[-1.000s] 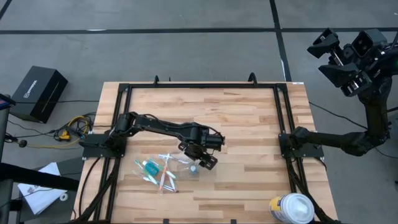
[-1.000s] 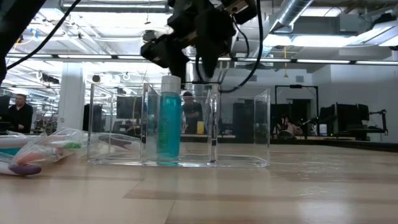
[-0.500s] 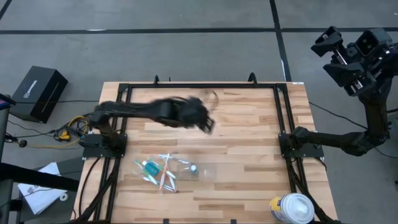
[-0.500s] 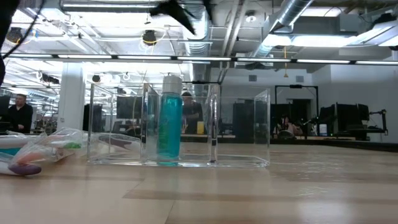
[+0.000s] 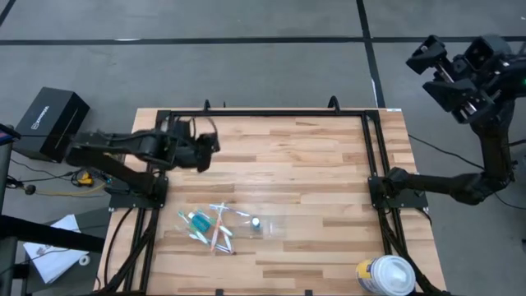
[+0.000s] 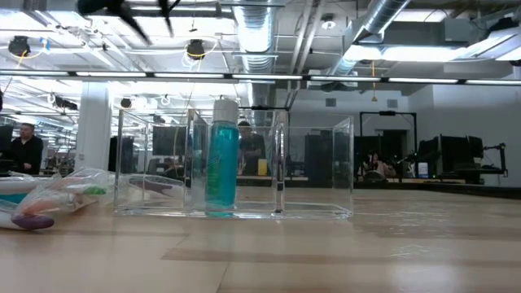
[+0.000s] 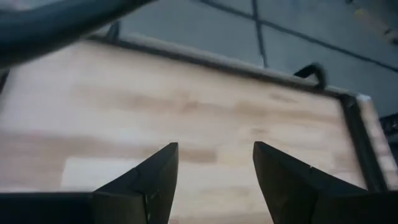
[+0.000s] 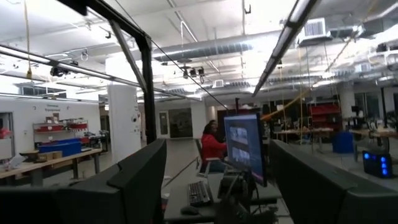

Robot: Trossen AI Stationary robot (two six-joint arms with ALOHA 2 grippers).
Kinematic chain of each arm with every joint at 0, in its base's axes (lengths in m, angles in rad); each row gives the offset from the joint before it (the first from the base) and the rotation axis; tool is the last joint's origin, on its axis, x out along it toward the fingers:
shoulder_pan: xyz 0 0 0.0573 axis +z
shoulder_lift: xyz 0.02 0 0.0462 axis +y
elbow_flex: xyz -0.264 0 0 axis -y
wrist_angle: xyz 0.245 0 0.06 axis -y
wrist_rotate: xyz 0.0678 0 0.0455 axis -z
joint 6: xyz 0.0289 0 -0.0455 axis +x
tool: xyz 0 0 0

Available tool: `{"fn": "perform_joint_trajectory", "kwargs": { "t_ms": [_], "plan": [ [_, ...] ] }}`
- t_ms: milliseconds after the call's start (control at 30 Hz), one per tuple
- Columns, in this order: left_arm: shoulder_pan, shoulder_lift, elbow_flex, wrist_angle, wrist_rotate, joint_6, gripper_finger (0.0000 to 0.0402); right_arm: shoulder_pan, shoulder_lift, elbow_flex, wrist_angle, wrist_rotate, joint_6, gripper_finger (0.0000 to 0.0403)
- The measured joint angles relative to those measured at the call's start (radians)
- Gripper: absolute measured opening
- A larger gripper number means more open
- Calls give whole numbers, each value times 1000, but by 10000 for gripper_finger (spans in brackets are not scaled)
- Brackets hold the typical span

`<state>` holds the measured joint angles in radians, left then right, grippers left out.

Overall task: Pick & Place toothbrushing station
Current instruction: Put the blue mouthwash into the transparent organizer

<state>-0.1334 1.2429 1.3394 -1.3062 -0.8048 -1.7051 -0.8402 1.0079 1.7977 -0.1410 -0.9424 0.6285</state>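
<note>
**A:** Going left to right, where are you sitting right now? Your left pincer [image 5: 207, 148] is hovering over the back-left part of the worktop [image 5: 312, 164], fingers spread apart, carrying nothing, well away from the pile.

**B:** Yep. And the pile is lying near the front-left: toothbrushes [image 5: 220, 228] and a teal tube [image 5: 199, 221] in a loose heap, with the clear holder [image 6: 236, 167] just beside them. In the low view one teal tube [image 6: 221, 155] is already standing upright inside the holder.

**A:** So you're between picks, I'd say. One item in, plenty left.

**B:** Agreed. Next move is probably pulling that left pincer further back toward the left edge, away from the pile.

**A:** And the right pincer [image 5: 440, 62]?

**B:** It's parked up high, off past the worktop's far right corner, fingers apart, holding nothing. The white-lidded canister [image 5: 385, 275] at the front right isn't your problem.
</note>
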Motion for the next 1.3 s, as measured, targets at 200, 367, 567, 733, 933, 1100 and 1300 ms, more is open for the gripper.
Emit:
{"fn": "perform_joint_trajectory", "kwargs": {
  "t_ms": [200, 367, 567, 733, 933, 1100, 1300],
  "plan": [
    [-97, -67, -285, 95, -56, -286, 202, 0, 25, 0, -67, 37, -31, 274],
    [-158, -106, -439, 249, -168, -420, 202, 0, 66, 0, -64, 80, -11, 274],
    [-143, -142, -473, 284, -257, -421, 202, 19, 134, -1, -64, 156, 4, 274],
    [-71, -166, -478, 269, -326, -332, 181, 54, 172, -2, -42, 210, 2, 274],
    [-45, -253, -478, 319, -281, -38, 141, 92, 194, -2, 41, 216, 34, 274],
    [-28, -304, -477, 322, -292, 50, 124, 120, 202, 0, 144, 215, 45, 274],
    [41, -324, -478, 334, -252, 42, 122, 133, 202, 0, 158, 210, -10, 274]
  ]
}}
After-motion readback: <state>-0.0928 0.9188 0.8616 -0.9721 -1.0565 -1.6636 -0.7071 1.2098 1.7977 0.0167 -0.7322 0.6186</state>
